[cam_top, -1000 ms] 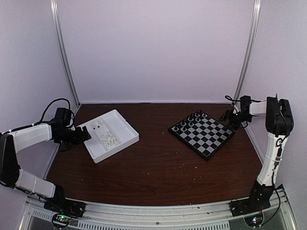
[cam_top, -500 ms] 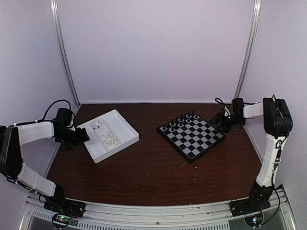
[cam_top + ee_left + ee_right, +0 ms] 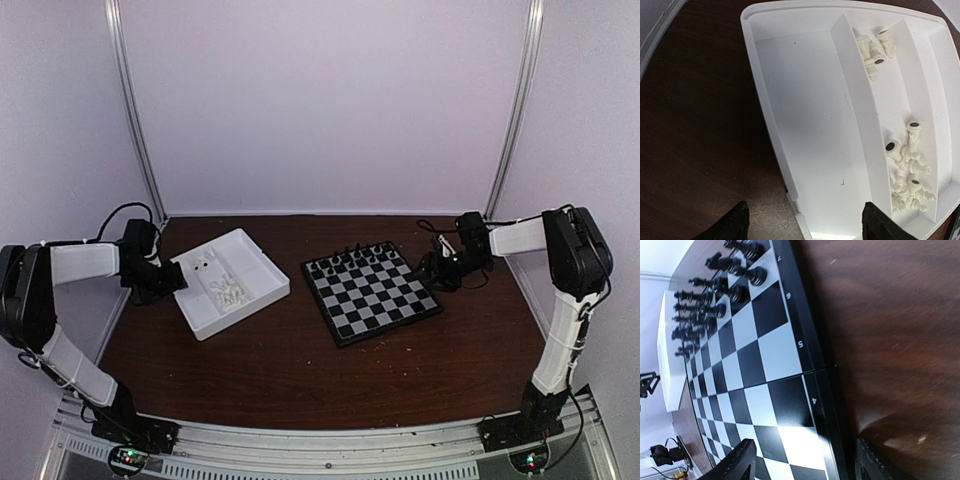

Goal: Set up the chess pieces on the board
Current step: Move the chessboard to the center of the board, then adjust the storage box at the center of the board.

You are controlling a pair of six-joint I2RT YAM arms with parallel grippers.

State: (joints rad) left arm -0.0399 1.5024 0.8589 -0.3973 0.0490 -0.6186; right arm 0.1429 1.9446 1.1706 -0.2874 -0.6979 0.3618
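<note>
The board point(image 3: 370, 292) is laid mid-tabletop point(image 3: 300, 370), with black chessmen point(image 3: 715, 295) ranked along its far side. The white chess pieces point(image 3: 907, 170) are heaped in a narrow compartment of the white tray point(image 3: 805, 115), well apart from the board on the left arm's side, with none yet set out. The right tool point(image 3: 801, 461) is held spread astride the board's rim, seemingly to nudge it square, and the left tool point(image 3: 805, 223) is likewise spread astride the tray's near wall, probably to shift or steady it.

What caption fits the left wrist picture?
White chess pieces lie in a tray, left claw open over its rim.
</note>
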